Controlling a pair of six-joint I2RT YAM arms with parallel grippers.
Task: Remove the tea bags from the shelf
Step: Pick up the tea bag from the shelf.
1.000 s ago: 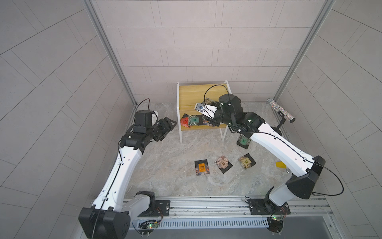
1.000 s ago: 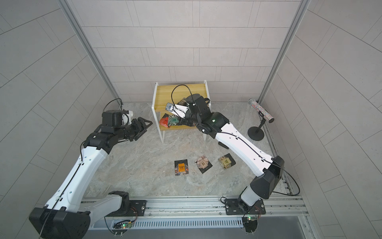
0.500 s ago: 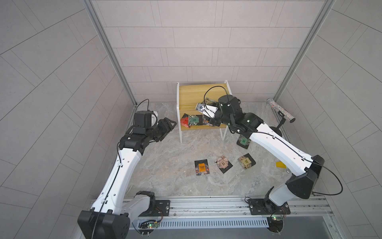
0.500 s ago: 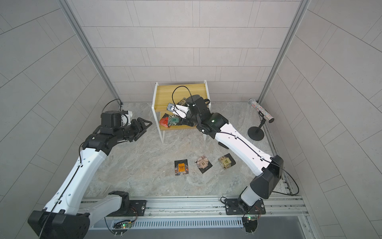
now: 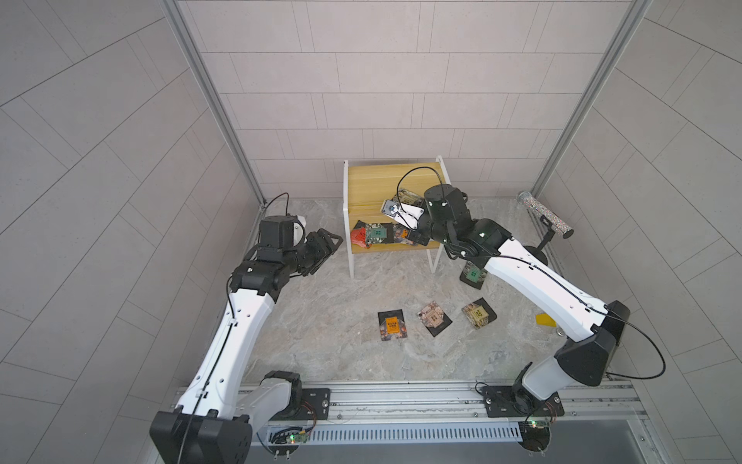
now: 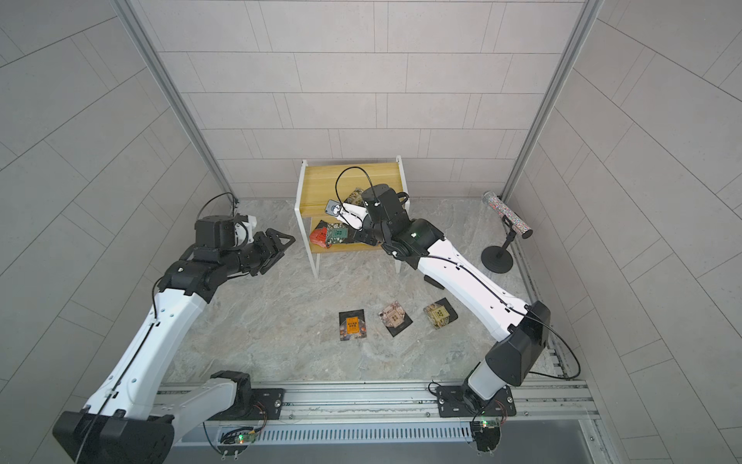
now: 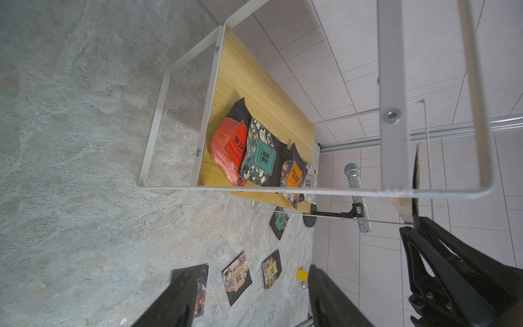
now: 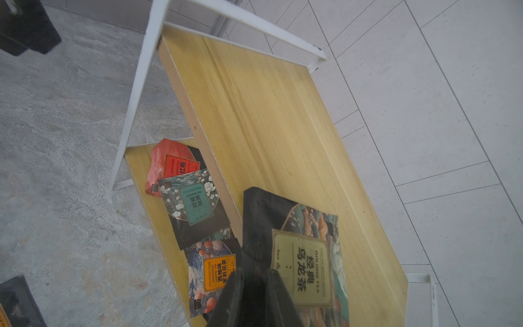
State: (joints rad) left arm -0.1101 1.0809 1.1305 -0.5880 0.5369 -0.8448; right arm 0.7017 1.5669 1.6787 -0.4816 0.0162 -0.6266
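Observation:
The shelf (image 5: 373, 180) (image 6: 333, 180) stands against the back wall. On its top board lies a tea bag with a beige label (image 8: 305, 263) (image 5: 409, 197). My right gripper (image 8: 254, 280) (image 5: 415, 201) is shut on this bag's black edge. The lower board holds a red tea bag (image 8: 167, 167) (image 7: 229, 150), a green one (image 8: 195, 201) (image 7: 259, 158) and an orange one (image 8: 215, 271) (image 7: 294, 172), overlapping. My left gripper (image 5: 327, 245) (image 6: 281, 245) (image 7: 250, 270) hovers open and empty, left of the shelf.
Several tea bags lie on the floor in front of the shelf (image 5: 391, 324) (image 5: 433, 317) (image 5: 478, 315) (image 5: 473, 275). A black stand with a glittery tube (image 5: 548, 217) is at the right wall, with a small yellow block (image 5: 545, 320) nearer the front. Tiled walls close in on three sides.
My right gripper's jaws have closed on the beige-labelled tea bag on the top board. The left arm has stayed where it was.

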